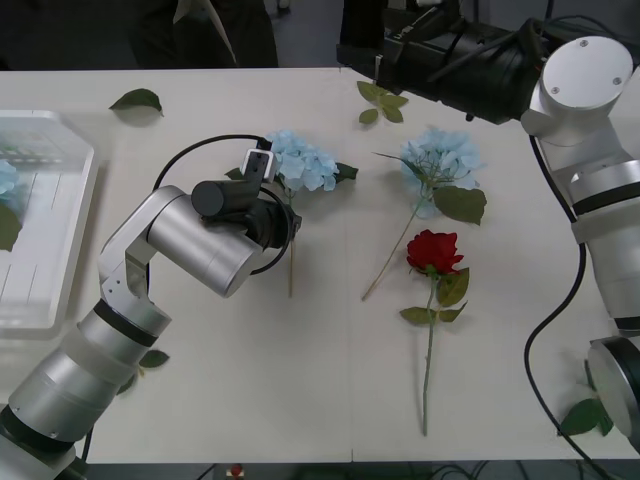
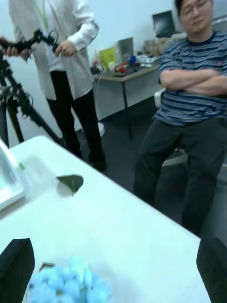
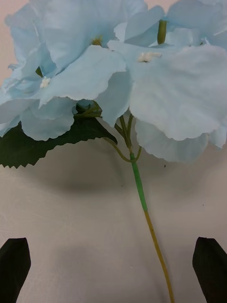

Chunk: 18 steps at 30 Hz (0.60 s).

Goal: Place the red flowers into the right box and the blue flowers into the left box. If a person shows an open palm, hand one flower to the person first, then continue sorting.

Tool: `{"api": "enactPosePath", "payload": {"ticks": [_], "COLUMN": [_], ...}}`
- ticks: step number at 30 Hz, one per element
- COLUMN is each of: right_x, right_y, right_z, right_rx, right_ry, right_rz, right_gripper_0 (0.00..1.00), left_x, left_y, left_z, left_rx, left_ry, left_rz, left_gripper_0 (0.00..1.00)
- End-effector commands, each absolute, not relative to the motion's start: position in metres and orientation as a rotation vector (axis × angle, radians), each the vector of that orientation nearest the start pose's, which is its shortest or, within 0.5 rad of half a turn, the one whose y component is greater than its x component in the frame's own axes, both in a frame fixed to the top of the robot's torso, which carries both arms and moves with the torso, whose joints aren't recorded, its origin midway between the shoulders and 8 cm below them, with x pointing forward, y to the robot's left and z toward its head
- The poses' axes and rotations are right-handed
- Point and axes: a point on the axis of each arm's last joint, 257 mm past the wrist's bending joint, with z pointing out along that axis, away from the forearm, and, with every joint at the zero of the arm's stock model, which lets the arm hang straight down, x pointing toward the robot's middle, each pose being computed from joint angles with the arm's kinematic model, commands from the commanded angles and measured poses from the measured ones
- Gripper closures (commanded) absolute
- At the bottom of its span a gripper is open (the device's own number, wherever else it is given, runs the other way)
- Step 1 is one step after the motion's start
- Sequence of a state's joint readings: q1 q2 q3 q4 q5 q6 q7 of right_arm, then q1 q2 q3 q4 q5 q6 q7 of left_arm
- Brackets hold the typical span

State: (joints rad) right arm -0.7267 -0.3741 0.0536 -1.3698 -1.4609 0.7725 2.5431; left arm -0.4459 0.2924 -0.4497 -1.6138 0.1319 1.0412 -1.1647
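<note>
Sorting judged partly done, several flowers left on the counter (image 1: 330, 400). Left box (image 1: 62, 170) at the far-left edge of the counter, a bit of pale blue bloom (image 1: 6, 180) and a leaf visible inside at its left side; taken as at least one blue flower already delivered. Right box not seen. Two blue flowers loose on the counter: left hydrangea (image 1: 303, 160) at centre-far, right hydrangea (image 1: 440, 156) to the right of it, stem running toward the near side. One red rose (image 1: 433, 250) just near of the right hydrangea, stem pointing to the near edge, untouched. Left claw (image 3: 113, 265) poised low over the stem (image 3: 139, 189) of the left hydrangea, black fingers (image 3: 14, 262) spread wide at either side of it, nothing gripped; step in hand judged as the pickup of this bloom for the left box. Right arm (image 1: 585, 110) raised at the far right, right claw (image 2: 113, 270) wide open and empty above the right hydrangea, aimed out past the far edge. No open palm seen at the counter. Loose leaf sprigs (image 1: 137, 100) scattered, not part of the sort. Remaining by this reading: two hydrangeas, one rose at least.
</note>
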Motion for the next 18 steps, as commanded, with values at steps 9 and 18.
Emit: {"api": "enactPosePath", "payload": {"ticks": [9, 18], "right_x": [0.587, 0.543], "right_y": [-0.141, -0.188], "right_z": [-0.031, -0.066], "right_rx": [-0.852, -0.688], "right_ry": [1.743, 1.977], "right_rz": [0.546, 0.512], "right_gripper_0": [0.0, 0.0], "left_x": [0.558, 0.572], "left_y": [0.09, 0.072], "left_z": [-0.254, -0.243], "left_rx": [0.292, 0.306], "left_ry": [2.206, 2.178], "left_rz": [-0.135, -0.197], "left_gripper_0": [0.0, 0.0]}}
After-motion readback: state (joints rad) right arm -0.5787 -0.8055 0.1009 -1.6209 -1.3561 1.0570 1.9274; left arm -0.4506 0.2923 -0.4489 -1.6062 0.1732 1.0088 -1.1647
